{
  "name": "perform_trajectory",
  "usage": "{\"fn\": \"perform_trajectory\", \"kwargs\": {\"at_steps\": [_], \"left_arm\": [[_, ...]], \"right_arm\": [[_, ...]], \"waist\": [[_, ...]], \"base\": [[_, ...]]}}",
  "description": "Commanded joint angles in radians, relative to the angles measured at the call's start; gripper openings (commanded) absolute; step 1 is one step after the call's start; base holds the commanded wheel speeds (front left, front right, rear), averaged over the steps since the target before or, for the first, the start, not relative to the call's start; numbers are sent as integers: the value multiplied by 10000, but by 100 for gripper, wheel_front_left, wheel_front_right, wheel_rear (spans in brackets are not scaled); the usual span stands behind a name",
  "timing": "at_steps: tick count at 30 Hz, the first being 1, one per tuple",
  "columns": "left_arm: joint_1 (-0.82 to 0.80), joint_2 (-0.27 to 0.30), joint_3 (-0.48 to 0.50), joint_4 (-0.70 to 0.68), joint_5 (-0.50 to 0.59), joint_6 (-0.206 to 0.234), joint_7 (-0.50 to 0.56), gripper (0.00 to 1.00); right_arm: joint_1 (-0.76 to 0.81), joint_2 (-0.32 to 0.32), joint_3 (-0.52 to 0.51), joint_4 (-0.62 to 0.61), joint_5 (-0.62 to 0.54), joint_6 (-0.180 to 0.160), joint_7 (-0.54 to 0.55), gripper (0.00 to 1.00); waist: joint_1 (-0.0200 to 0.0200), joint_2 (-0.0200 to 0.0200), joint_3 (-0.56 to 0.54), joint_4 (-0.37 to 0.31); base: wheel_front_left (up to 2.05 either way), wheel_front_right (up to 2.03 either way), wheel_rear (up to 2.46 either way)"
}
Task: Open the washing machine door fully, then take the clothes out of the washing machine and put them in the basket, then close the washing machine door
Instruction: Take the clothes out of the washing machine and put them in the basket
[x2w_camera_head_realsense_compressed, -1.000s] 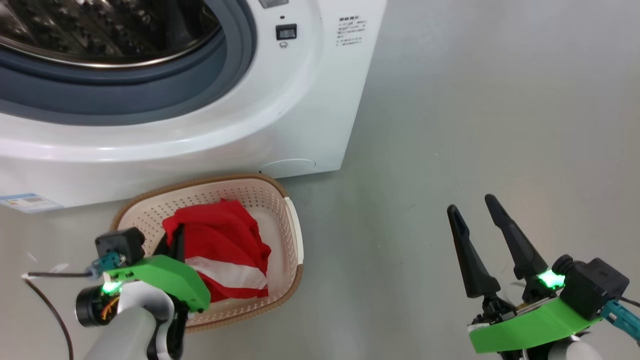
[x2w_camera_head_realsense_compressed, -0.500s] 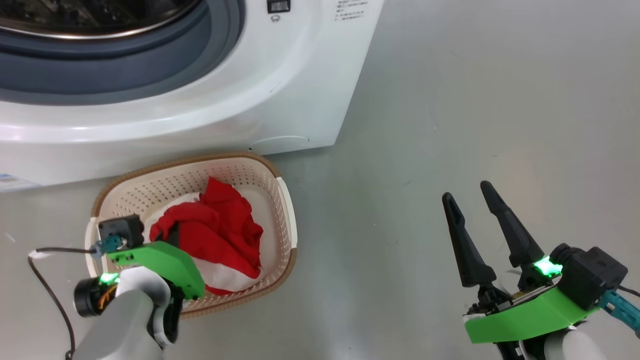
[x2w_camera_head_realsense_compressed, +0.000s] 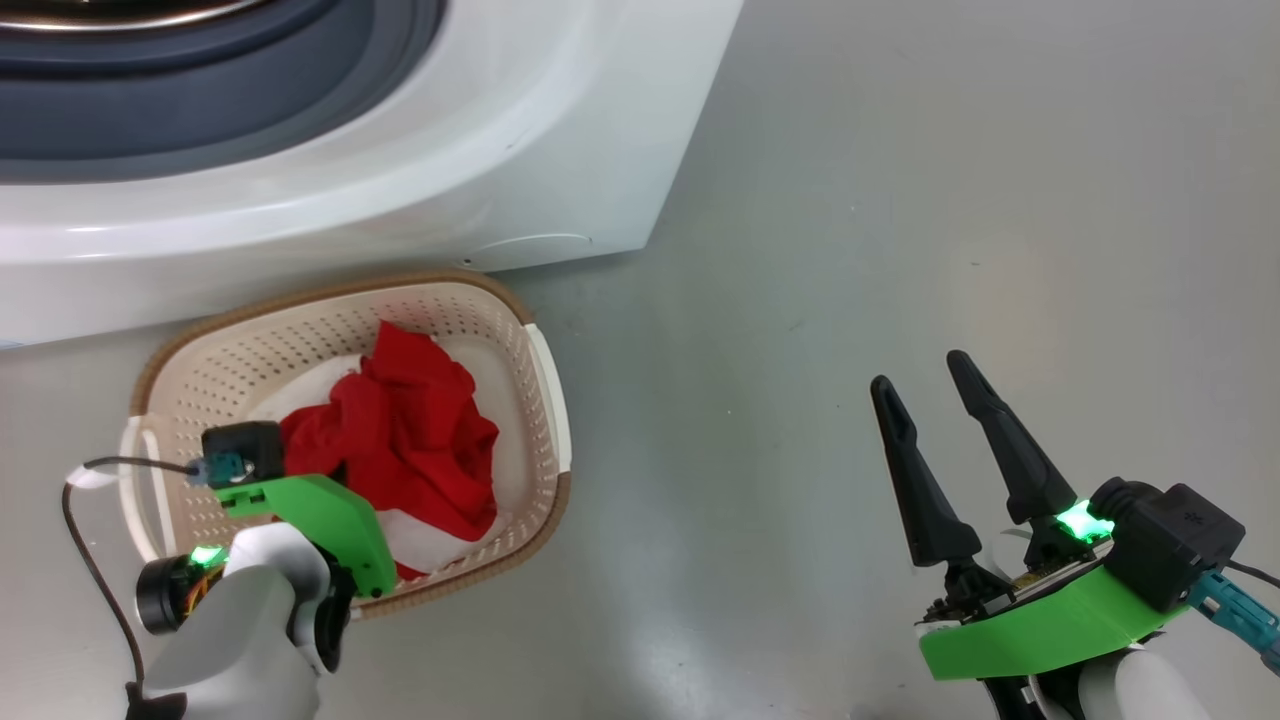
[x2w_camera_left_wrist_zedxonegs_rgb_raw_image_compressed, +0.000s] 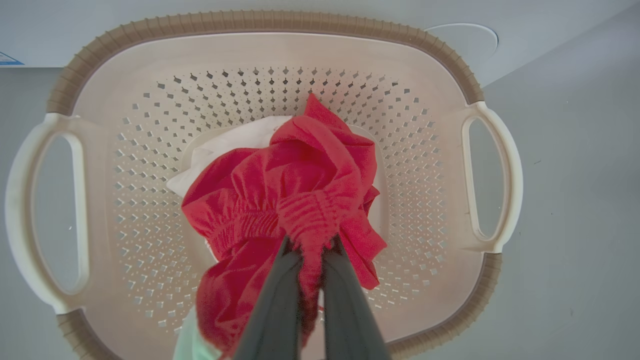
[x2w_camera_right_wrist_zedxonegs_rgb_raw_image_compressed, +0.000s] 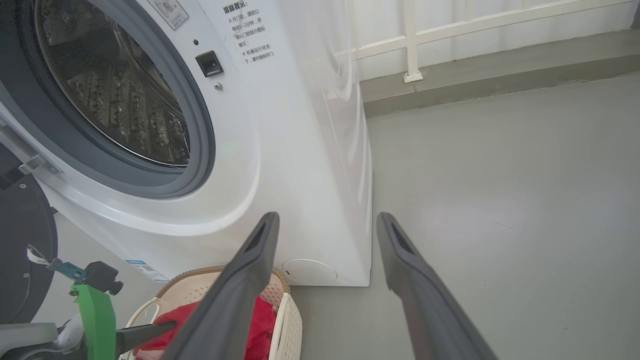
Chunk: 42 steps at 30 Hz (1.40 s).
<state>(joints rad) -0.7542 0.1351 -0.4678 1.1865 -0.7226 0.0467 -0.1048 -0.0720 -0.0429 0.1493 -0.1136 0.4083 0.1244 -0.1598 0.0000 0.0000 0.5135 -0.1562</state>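
The cream basket stands on the floor right in front of the white washing machine. Red clothes with white parts lie bunched inside it. My left gripper hangs over the basket, shut on a gathered fold of the red clothes. My right gripper is open and holds nothing, off to the right above bare floor. In the right wrist view the right gripper faces the machine, whose drum mouth is uncovered, and the black washing machine door stands swung open at the left.
Grey floor spreads to the right of the machine. A low kerb with a white railing runs behind it. A cable loops off my left wrist beside the basket's left handle.
The head camera has moved, sliding the whole picture up and left. The red clothes in my left gripper have sunk and bunched further into the basket. The right gripper stays open.
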Motion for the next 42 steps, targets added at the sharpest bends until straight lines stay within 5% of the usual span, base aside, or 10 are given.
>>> {"fn": "perform_trajectory", "kwargs": {"at_steps": [1,21,22,23,25,26,27,42], "left_arm": [[-139,202,148,115,-44,-86,47,0],[-490,275,-58,914,-145,-311,720,0],[-498,281,-70,924,-145,-307,724,4],[-518,284,-67,932,-156,-292,718,32],[-570,299,-117,945,-117,-250,678,56],[-595,316,-143,952,-93,-219,659,95],[-622,327,-157,957,-82,-184,626,100],[-900,350,-416,883,51,-489,-137,100]], "right_arm": [[-229,-73,302,-215,7,63,-111,100],[-445,-73,539,31,96,63,-285,100],[-451,-73,537,50,106,63,-292,100],[-454,-73,536,65,122,63,-299,100],[-458,-73,548,86,145,63,-312,100],[-462,-73,558,95,152,63,-318,100],[-465,-73,565,108,156,63,-324,100],[-371,-73,530,277,238,63,-400,100]], "waist": [[0,0,142,-134],[0,0,544,-556],[0,0,536,-556],[0,0,528,-552],[0,0,519,-546],[0,0,516,-541],[0,0,506,-533],[0,0,-82,-262]], "base": [[0,0,0],[0,0,0],[0,0,0],[0,0,0],[0,0,0],[0,0,0],[0,0,0],[0,0,0]]}}
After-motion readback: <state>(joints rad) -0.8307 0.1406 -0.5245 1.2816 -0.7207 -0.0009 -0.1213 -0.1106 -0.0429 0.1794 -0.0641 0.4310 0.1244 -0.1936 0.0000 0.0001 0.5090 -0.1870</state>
